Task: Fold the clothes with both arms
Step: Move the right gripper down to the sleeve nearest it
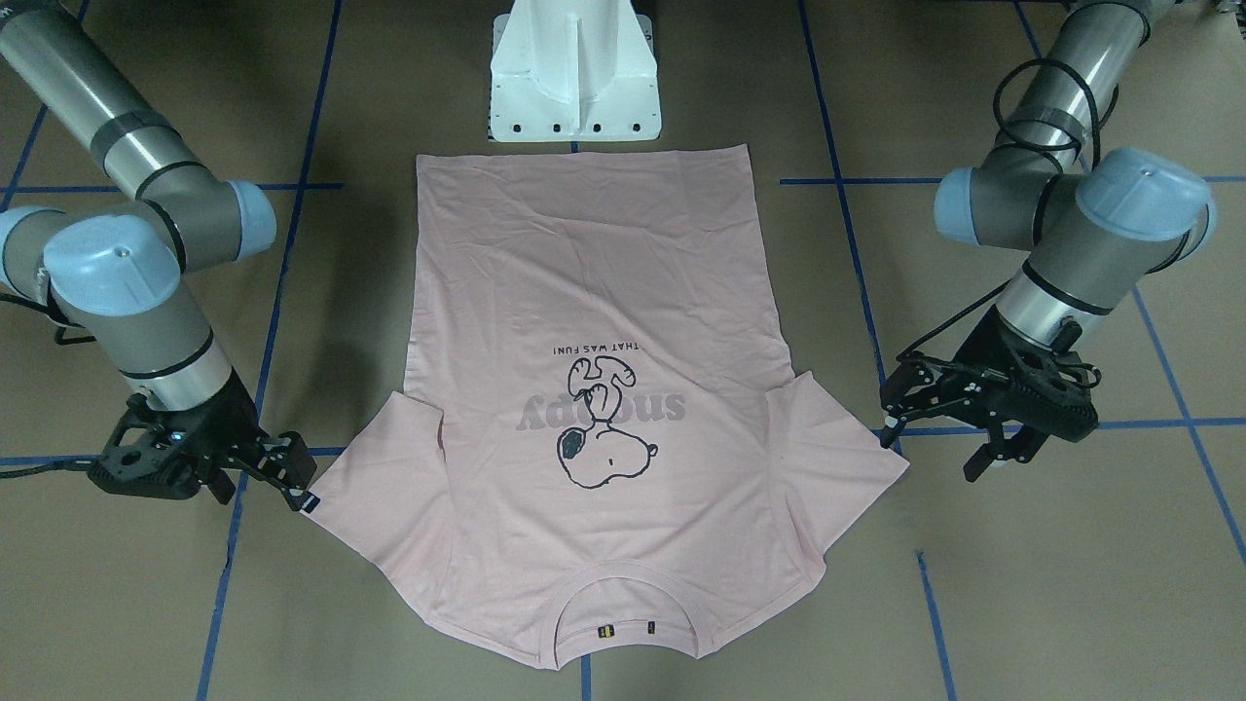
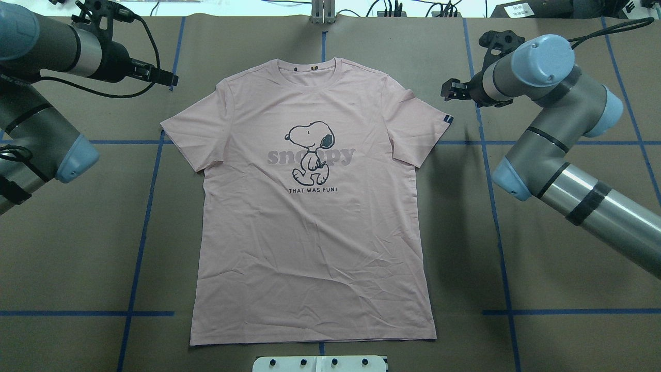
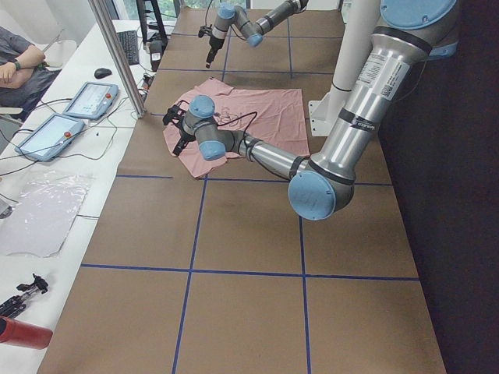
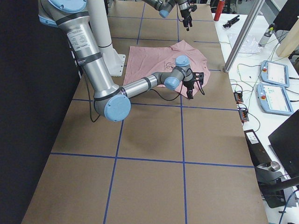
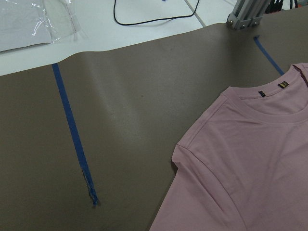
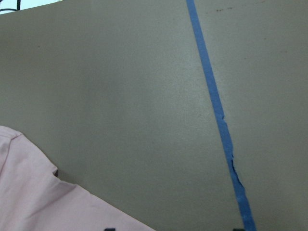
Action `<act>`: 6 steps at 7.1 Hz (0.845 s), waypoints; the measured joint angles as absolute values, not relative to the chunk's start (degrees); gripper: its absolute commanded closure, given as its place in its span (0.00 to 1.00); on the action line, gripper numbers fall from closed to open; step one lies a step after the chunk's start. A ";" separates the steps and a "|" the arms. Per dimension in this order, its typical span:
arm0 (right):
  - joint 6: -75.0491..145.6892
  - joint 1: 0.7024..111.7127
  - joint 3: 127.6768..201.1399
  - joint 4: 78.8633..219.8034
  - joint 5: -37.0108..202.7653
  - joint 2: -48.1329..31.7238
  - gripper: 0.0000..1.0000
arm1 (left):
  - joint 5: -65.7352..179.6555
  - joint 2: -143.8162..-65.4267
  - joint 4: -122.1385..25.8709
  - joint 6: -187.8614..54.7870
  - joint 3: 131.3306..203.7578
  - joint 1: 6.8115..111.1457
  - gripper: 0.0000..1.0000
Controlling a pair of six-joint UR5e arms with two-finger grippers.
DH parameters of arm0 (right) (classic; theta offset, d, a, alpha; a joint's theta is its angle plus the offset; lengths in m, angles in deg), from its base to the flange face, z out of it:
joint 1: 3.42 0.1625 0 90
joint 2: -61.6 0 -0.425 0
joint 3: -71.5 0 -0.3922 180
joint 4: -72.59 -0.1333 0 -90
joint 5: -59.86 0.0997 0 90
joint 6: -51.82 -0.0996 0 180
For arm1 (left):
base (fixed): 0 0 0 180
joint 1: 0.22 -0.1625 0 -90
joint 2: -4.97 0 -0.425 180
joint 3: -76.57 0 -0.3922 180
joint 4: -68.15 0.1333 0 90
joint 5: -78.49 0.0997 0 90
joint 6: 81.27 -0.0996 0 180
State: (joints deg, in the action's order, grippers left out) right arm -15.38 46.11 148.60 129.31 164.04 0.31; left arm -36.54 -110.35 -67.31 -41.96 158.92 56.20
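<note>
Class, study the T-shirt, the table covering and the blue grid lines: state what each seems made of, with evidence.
T-shirt: soft matte knit, likely cotton; fine creases, ribbed collar.
Table covering: probably brown paper or card; dull, curves at its edge.
Blue lines: adhesive tape; torn end.

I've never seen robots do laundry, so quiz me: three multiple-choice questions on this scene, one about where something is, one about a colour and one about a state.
1. The T-shirt's collar points: A toward the white base; B away from it; C sideways.
2. The tape lines on the table are: A red; B blue; C yellow.
3. The T-shirt is: A folded in half; B crumpled; C spread flat.

Answers: 1 B, the collar lies at the edge farthest from the base. 2 B, blue lines cross the brown top. 3 C, it lies unfolded with the Snoopy print showing.
</note>
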 measured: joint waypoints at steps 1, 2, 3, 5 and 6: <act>-15.49 45.45 146.78 128.50 163.22 1.22 0.20 | -36.49 -110.32 -67.30 -41.92 158.93 56.16 0.00; -15.17 44.63 146.08 128.27 162.57 1.50 0.23 | -36.47 -110.32 -67.30 -41.92 158.92 56.13 0.00; -14.89 43.77 145.74 128.21 161.92 1.51 0.29 | -36.47 -110.38 -67.30 -41.95 158.88 56.13 0.00; -14.63 42.65 145.24 128.14 160.76 1.32 0.37 | -36.47 -110.52 -67.35 -41.98 158.86 56.12 0.00; -14.50 42.52 145.09 128.15 160.64 1.24 0.38 | -36.47 -110.54 -67.37 -41.98 158.89 56.12 0.00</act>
State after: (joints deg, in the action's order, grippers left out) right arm -14.50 42.52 145.09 128.15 160.64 1.24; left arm -36.47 -110.54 -67.37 -41.98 158.89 56.12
